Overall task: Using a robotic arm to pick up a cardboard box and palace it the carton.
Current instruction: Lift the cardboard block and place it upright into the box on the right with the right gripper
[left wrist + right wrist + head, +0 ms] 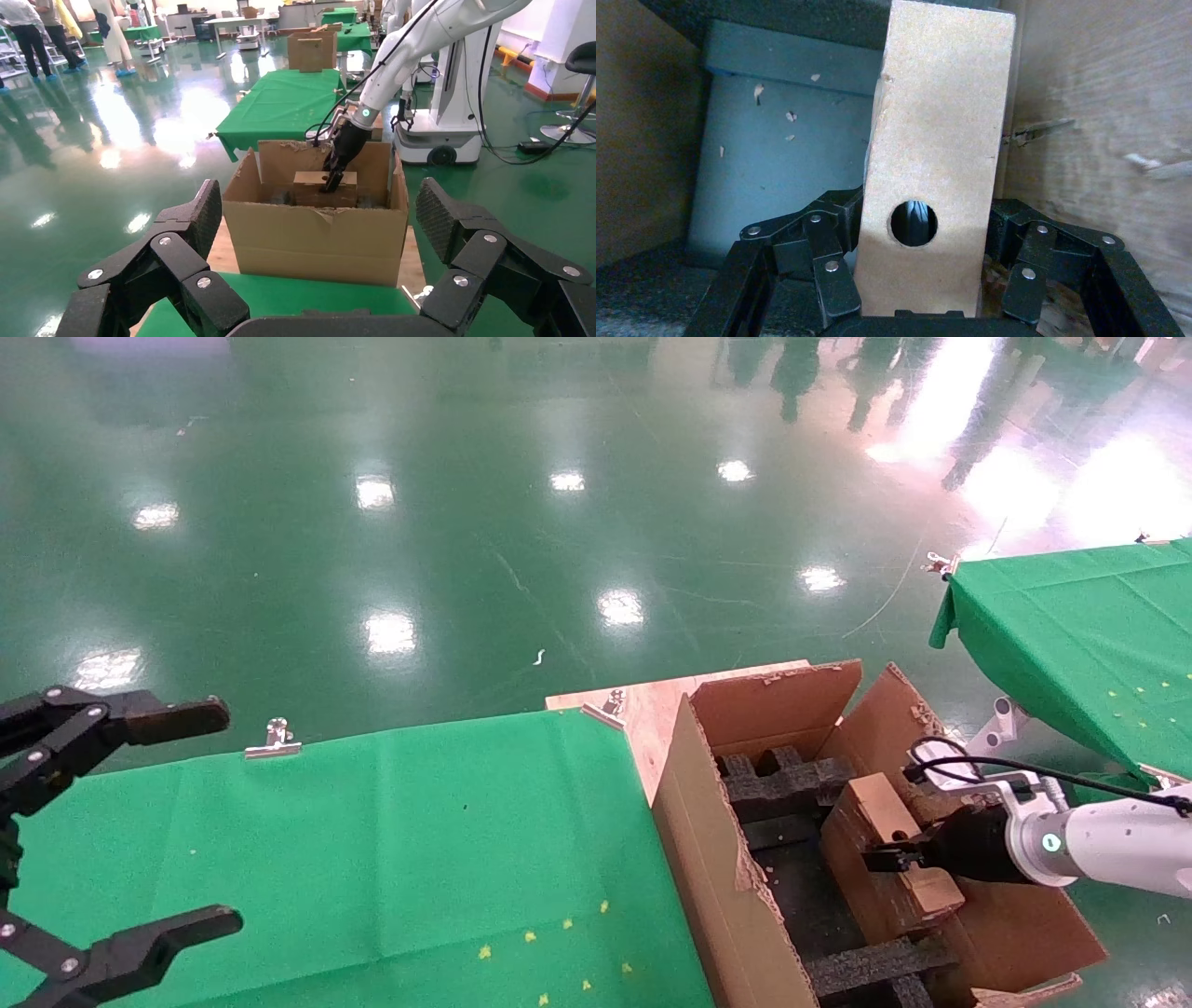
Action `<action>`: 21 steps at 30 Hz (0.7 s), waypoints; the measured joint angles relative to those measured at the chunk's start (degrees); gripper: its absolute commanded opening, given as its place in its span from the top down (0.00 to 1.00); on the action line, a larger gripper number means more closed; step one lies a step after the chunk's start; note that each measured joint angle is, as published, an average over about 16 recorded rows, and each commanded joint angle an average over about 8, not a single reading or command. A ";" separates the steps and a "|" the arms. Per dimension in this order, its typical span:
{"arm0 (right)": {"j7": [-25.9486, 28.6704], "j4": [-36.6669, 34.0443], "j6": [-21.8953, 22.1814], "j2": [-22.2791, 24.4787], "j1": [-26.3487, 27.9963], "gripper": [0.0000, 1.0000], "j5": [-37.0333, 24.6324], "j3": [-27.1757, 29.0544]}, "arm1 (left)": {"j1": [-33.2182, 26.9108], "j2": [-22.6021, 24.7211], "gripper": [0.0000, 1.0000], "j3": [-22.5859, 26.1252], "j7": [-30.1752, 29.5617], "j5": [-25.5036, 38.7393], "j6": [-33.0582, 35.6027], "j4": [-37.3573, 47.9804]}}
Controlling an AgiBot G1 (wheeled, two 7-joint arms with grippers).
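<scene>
Brown, small cardboard box (885, 845) is already inside the large corrugated carton (717, 859), pinched by the right gripper (885, 859); release remains. The left gripper (140, 822) idles with fingers spread.

A robotics lab hall: glossy green floor (521, 523), green-draped counters (281, 98), a wheeled robot base (450, 133), staff in blue shoe covers (24, 35).

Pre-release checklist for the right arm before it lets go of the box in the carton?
1. Right gripper clamped on the cardboard box: ok; in the right wrist view, fingers press both sides.
2. Box inside the carton walls: ok.
3. Box seated on the black foam inserts: cannot tell.
4. Box level: ok, upright.
5. Left gripper clear, open over the green table: ok.
</scene>
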 measured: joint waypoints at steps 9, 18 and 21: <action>-3.35 -5.50 -1.41 -3.11 -2.62 0.65 2.65 1.72 | 0.00 -0.01 0.00 0.01 0.01 -0.01 -0.01 0.01; -4.56 -7.71 -2.24 -4.24 -3.56 0.00 3.87 2.56 | 0.00 -0.01 0.00 0.01 0.01 -0.02 -0.02 0.01; -4.59 -7.79 -2.30 -4.25 -3.57 0.00 3.94 2.62 | 0.01 -0.01 0.00 0.01 0.01 -0.03 -0.02 0.02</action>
